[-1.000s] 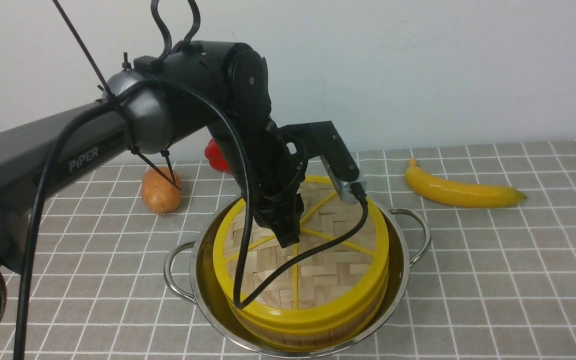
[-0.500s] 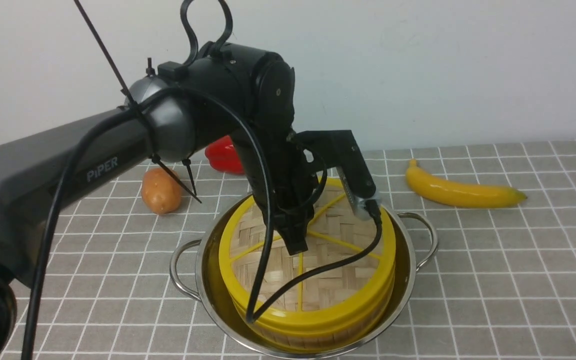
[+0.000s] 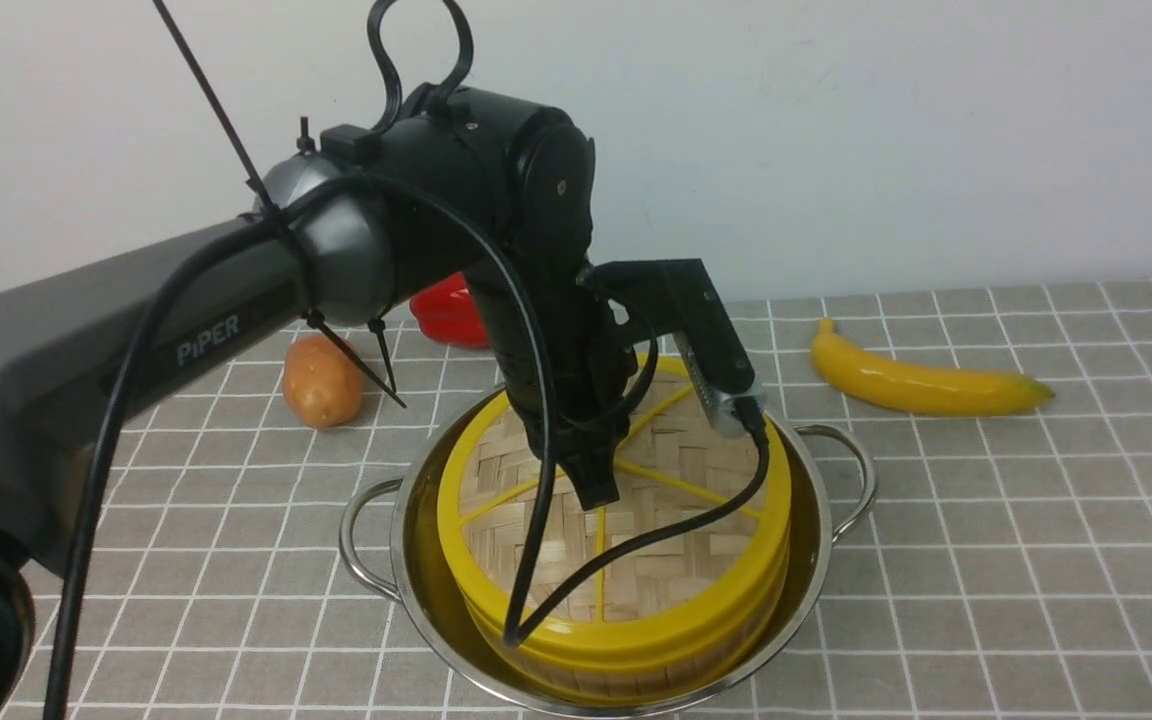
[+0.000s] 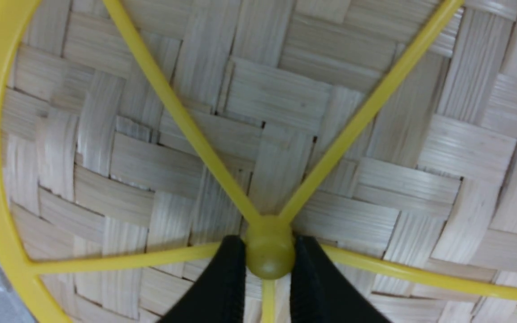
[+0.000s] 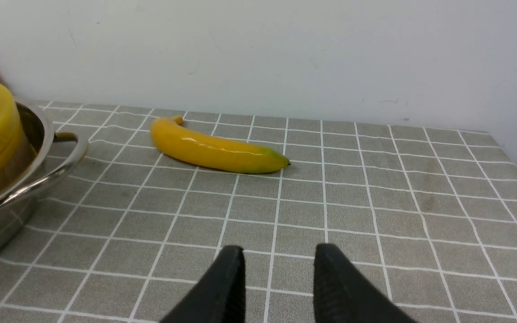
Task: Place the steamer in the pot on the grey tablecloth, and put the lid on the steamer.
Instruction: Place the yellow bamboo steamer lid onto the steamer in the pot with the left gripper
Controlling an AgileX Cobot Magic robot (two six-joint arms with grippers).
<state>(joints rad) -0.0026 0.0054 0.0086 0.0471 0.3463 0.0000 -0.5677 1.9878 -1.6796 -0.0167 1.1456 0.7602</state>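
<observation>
Behind the desk stands a plain white wall [image 3: 836, 120]. Covering the desk is the grey tablecloth [image 3: 986, 560], marked with thin white lines in squares.

Left arm [image 3: 86, 340]: dark grey, it reaches in from the left edge of the desk and bends down over the pot. A black cable [image 3: 636, 540] hangs from it in a loop across the lid.

Pot [image 3: 816, 560]: shiny steel, two looped wire handles, resting on the tablecloth near the front edge of the desk, about midway between its left and right edges.

Steamer [image 3: 636, 665]: seated inside the pot; only its bamboo side wall shows below the lid.

Lid [image 3: 676, 540]: woven bamboo with a yellow rim and yellow spokes, lying flat on top of the steamer and covering it.

Banana [image 3: 921, 380]: lies on the cloth towards the back right of the desk, well apart from the pot.

Potato [image 3: 321, 382]: back left of the pot. A red pepper [image 3: 446, 315] sits behind it near the back edge, partly hidden by the arm.

Left hand [image 4: 269, 264]: fingers [image 4: 225, 287] pressed in from both sides on the yellow centre hub [image 4: 269, 251] of the lid, pinching it.

Right hand [image 5: 278, 278]: fingers [image 5: 222, 287] spread, with nothing between them, held well above the bare cloth on the right side of the desk, apart from the pot.
</observation>
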